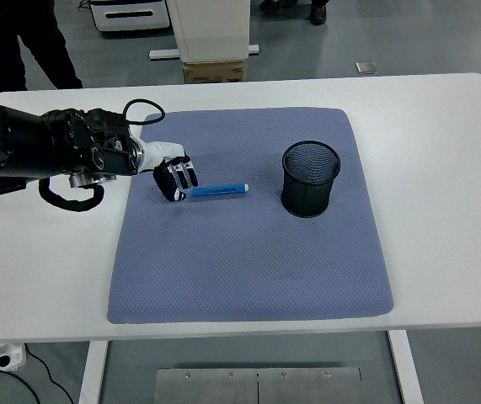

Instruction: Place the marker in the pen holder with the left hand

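A blue-grey quilted fabric mat (248,252) with rounded corners lay spread over the middle of the white table (442,168), and everything else sat in relation to it. On the mat's upper left part lay the slim blue marker (218,190), flat on its side and pointing roughly left to right, its right end tilted slightly toward the far edge of the table. The robot's left hand (175,177), white at the palm with black fingers, reached in over the mat's left edge on the end of a bulky black arm (46,156) wrapped with a looping black cable. Its fingers (182,175) were loosely curled and pointed downward, close together rather than splayed, with the tips at the marker's left end; whether they actually touched or pinched the marker could not be told, and the marker lay on the mat, not lifted. On the mat's upper right part, well apart from the marker, stood the black wire-mesh cylindrical pen holder (311,178), upright with its open mouth facing up. Beyond the mat's far edge, past the table, a person's dark trouser legs (21,42) showed at the top left, beside a white cabinet (211,29) with a cardboard box (213,71) under it.
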